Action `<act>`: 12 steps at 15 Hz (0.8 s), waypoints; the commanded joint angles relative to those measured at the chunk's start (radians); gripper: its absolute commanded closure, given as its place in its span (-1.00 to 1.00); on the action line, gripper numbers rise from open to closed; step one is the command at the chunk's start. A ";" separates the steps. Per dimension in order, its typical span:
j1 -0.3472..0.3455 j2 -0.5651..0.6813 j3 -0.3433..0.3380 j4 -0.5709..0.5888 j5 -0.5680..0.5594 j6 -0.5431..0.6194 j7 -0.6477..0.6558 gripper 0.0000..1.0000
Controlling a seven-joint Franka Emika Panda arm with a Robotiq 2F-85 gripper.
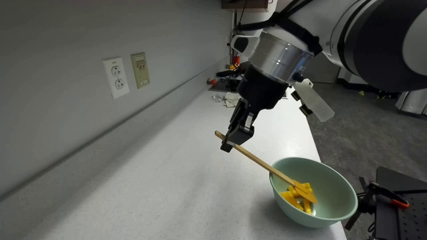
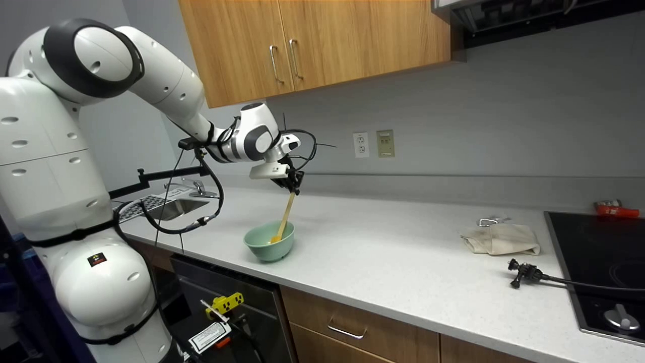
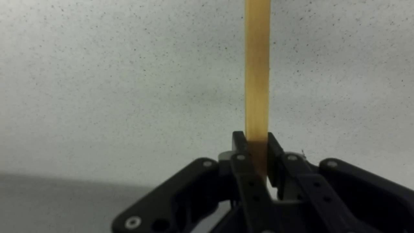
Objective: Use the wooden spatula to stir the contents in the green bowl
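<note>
Gripper (image 3: 256, 139) firmly clamps the wooden spatula (image 1: 263, 164), blade (image 1: 305, 192) among yellow pieces (image 1: 291, 199) in the green bowl (image 1: 330, 185) near the surface's (image 2: 383, 262) front edge.

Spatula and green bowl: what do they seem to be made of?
Wooden spatula: looks like wood, fairly matte, from its tan colour and faint lengthwise streaks. Green bowl: probably plastic, smooth with a soft sheen and even colour; glazed ceramic is possible.

Wooden spatula (image 3: 257, 71): cut off by wrist view's edge; partly hidden by the jaws. Yellow pieces (image 1: 289, 198): partly covered by spatula, count unclear. Cooktop (image 2: 599, 257), in an exterior view: cut off right.
</note>
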 commanded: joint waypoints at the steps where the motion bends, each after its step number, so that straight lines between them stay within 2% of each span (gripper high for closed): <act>1: -0.003 -0.063 -0.003 -0.062 -0.046 0.115 0.039 0.92; 6: 0.011 -0.142 0.002 -0.167 -0.005 0.336 0.031 0.92; 8: 0.032 -0.177 -0.004 -0.220 0.046 0.415 0.004 0.92; 12: 0.158 -0.240 -0.059 -0.309 0.172 0.477 -0.021 0.92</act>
